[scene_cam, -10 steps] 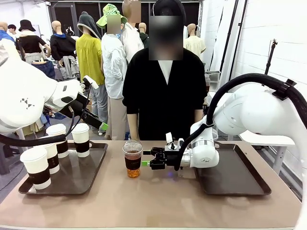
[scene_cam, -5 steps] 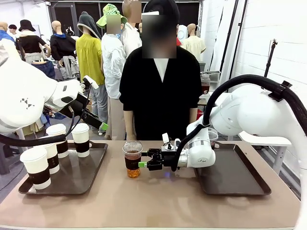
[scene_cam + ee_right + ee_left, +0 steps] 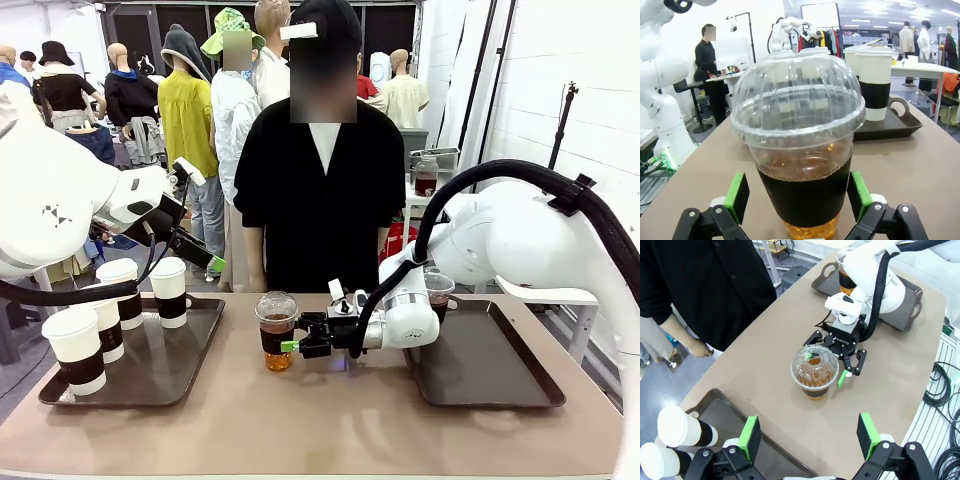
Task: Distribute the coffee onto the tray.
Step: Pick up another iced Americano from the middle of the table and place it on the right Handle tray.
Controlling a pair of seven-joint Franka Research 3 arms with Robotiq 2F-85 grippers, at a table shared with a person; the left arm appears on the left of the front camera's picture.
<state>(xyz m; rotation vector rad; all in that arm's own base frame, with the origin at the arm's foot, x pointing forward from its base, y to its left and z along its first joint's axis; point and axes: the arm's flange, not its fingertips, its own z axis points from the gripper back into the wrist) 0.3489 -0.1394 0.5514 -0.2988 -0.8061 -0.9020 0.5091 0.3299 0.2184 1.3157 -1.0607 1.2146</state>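
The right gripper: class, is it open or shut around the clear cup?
Open. In the right wrist view, the right gripper's green pads stand apart on either side of the clear cup, with gaps visible.

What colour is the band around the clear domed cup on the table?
Black, on the clear cup; the right wrist view shows it best.

A: Where's the right gripper (image 3: pixel 290 346)?

B: Low over the table's middle, wrist level, reaching toward the robot's left from the right arm. Its jaws are spread, one green pad (image 3: pixel 738 191) on each side, not closed on anything.

A: And the left gripper (image 3: pixel 809 434)?

B: Raised at the left side, slanting down toward the table's middle, fingers (image 3: pixel 750 432) wide apart, holding nothing.
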